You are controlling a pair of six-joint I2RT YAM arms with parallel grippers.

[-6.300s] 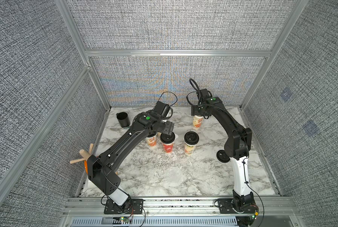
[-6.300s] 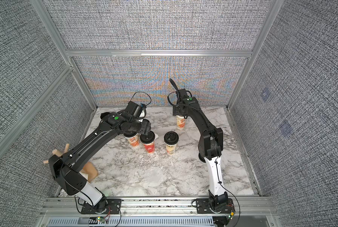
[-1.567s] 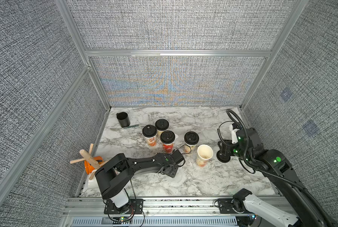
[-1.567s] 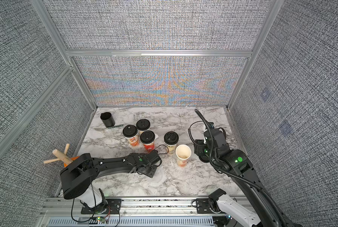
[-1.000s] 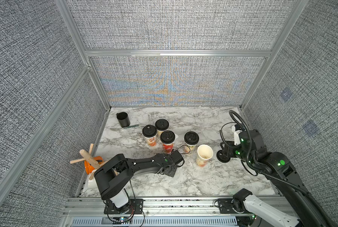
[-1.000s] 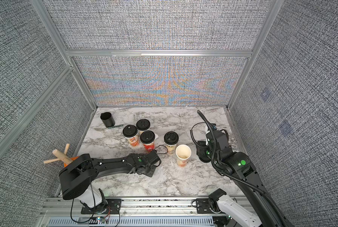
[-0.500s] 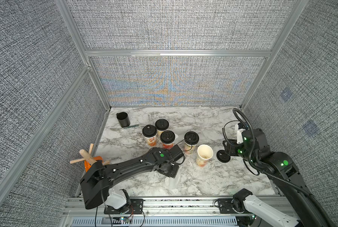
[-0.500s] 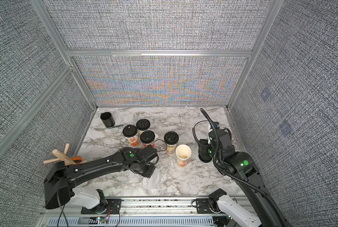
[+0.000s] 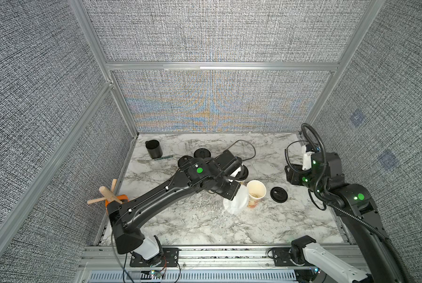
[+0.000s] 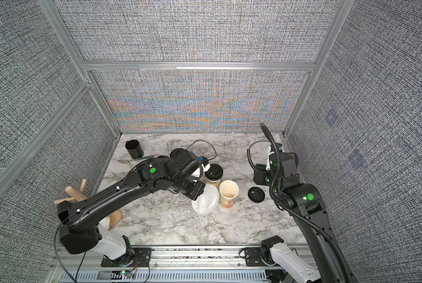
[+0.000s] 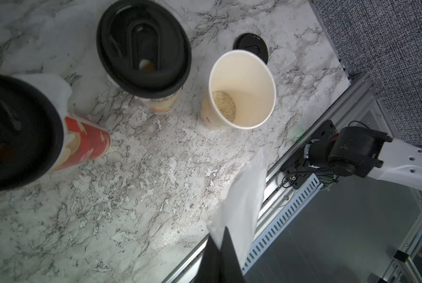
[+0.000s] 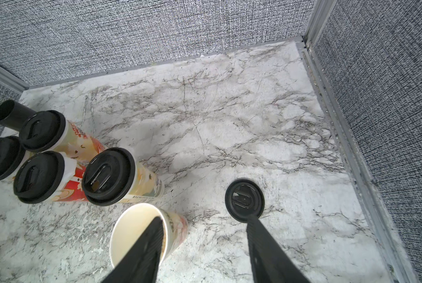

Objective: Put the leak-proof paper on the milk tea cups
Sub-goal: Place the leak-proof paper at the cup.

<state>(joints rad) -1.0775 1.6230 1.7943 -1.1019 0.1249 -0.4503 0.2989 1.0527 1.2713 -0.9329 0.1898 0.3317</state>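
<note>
My left gripper (image 11: 221,241) is shut on one edge of a sheet of leak-proof paper (image 11: 246,196), a thin whitish round sheet. In both top views the paper (image 9: 236,203) (image 10: 206,199) hangs tilted above the table, just left of an uncovered milk tea cup (image 9: 256,193) (image 10: 228,192). That cup (image 11: 241,88) has a beige residue at its bottom. Several other milk tea cups (image 12: 108,176) (image 12: 39,176) carry black lids, and the left arm hides most of them in the top views. My right gripper (image 12: 205,218) is open and empty, raised to the right of the uncovered cup (image 12: 136,235).
A loose black lid (image 9: 278,194) (image 12: 244,200) lies on the marble right of the uncovered cup. A plain black cup (image 9: 153,148) stands at the back left with a fork (image 9: 143,161) beside it. A wooden peg stand (image 9: 108,194) sits at the left edge. Grey walls enclose three sides.
My left gripper shut on the paper near the table's front, lifted it and carried it right, up beside the uncovered cup. My right arm drew back a little toward the right wall.
</note>
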